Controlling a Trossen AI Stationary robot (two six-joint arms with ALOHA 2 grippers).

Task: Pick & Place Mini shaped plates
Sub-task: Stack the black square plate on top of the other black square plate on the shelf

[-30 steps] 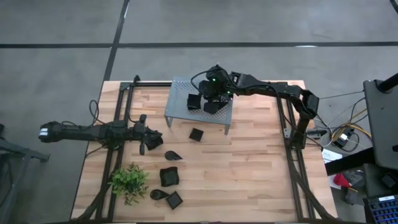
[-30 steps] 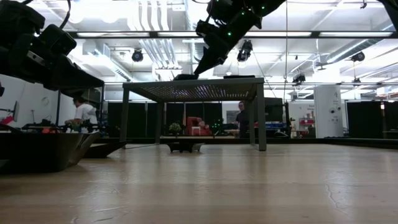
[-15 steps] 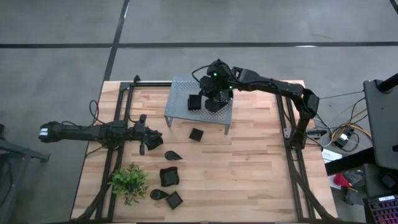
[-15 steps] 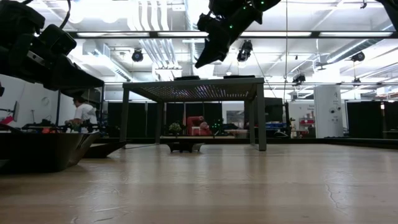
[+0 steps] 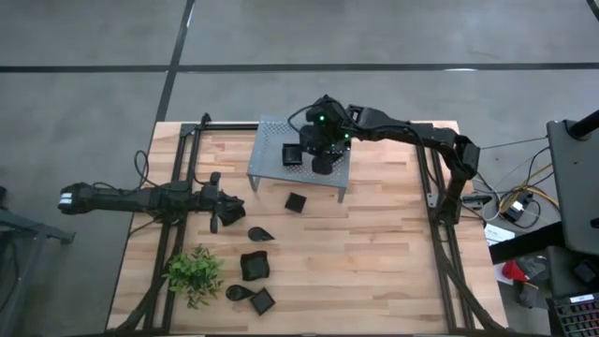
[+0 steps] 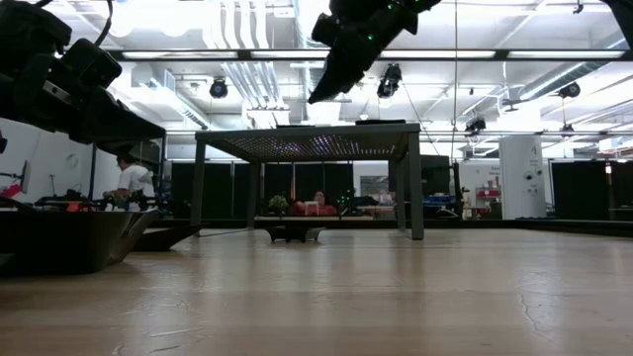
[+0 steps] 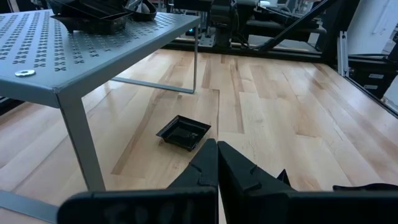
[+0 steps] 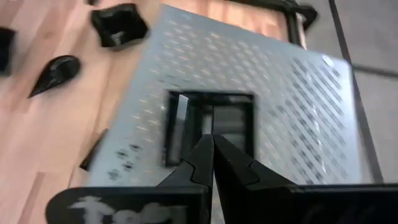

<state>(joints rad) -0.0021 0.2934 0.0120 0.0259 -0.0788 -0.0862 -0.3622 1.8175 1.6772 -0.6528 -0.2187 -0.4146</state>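
High: light wood-plank table (image 5: 374, 262) on grey floor. Right gripper (image 5: 321, 167) clenched, empty, above the grey perforated rack (image 5: 271, 164), where a square black plate (image 5: 292, 154) sits. Teardrop plate (image 5: 261, 233) lies flat on the planks, tip away from the left gripper (image 5: 217, 223), also clenched.
Low: rack (image 6: 307, 140) against a lit workshop.
Right wrist: glossy square plate (image 8: 208, 124) beneath the fingertips.
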